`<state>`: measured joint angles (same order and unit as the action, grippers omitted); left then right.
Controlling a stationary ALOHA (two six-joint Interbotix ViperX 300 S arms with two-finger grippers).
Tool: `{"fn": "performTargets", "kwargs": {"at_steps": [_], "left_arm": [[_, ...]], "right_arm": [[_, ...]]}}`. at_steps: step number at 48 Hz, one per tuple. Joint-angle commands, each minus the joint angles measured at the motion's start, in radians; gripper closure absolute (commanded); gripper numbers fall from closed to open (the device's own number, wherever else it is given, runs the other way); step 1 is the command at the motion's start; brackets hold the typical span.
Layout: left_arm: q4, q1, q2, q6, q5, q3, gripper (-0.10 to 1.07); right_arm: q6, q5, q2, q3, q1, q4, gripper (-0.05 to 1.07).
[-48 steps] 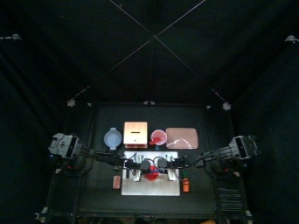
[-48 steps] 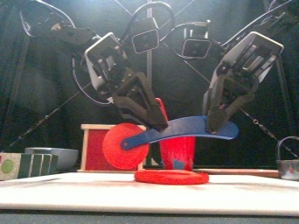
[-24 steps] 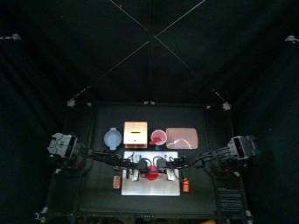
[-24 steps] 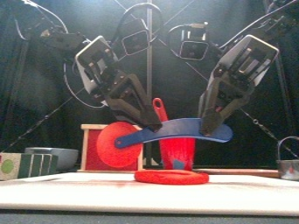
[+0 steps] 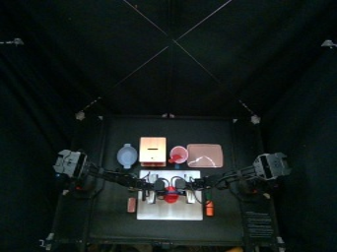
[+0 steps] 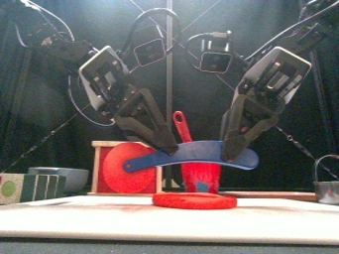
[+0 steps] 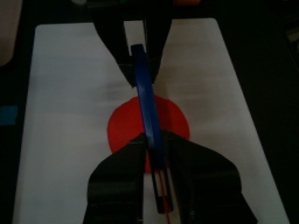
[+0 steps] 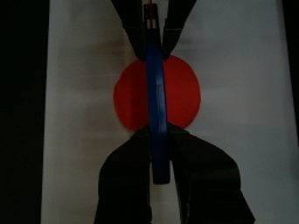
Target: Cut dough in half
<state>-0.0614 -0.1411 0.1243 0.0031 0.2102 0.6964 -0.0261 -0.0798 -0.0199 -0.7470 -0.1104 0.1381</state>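
The red dough [image 6: 195, 200] lies as a flat disc on the white board [image 6: 79, 210]. Just above it hangs a curved blue cutter [image 6: 199, 152], held at both ends and not touching it. My left gripper [image 6: 149, 142] is shut on the cutter's left end and my right gripper [image 6: 240, 149] on its right end. In the left wrist view the cutter [image 7: 142, 96] crosses the middle of the dough [image 7: 122, 131]. The right wrist view shows the same cutter [image 8: 156, 105] over the dough [image 8: 131, 96]. In the top view the dough [image 5: 171, 197] lies between both grippers.
Behind the board stand a wooden block [image 5: 153, 150], a small red-rimmed cup [image 5: 178, 154], a clear tray [image 5: 207, 155] and a pale container [image 5: 125, 155]. A small box lies left [image 5: 132, 204] of the board and an orange and green thing right of it. A metal cup [image 6: 327, 182] stands at far right.
The left arm has drawn a little to the left and the cutter has levelled slightly. It stays just above the dough, held by both grippers.
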Motion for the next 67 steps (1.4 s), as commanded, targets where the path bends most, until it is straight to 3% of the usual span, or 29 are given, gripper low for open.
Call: {"fn": "performTargets", "kwargs": {"at_steps": [1,33,67], "left_arm": [[0.005,0.011,-0.023,0.003,0.034,-0.008,0.42],[0.005,0.020,-0.003,0.005,0.048,0.009,0.42],[0.005,0.020,-0.011,0.006,0.080,0.000,0.42]], "right_arm": [[0.006,0.021,-0.018,0.034,0.011,-0.002,0.77],[0.000,0.020,0.008,0.021,0.015,-0.002,0.77],[0.000,0.040,-0.077,-0.017,0.012,-0.002,0.77]]}}
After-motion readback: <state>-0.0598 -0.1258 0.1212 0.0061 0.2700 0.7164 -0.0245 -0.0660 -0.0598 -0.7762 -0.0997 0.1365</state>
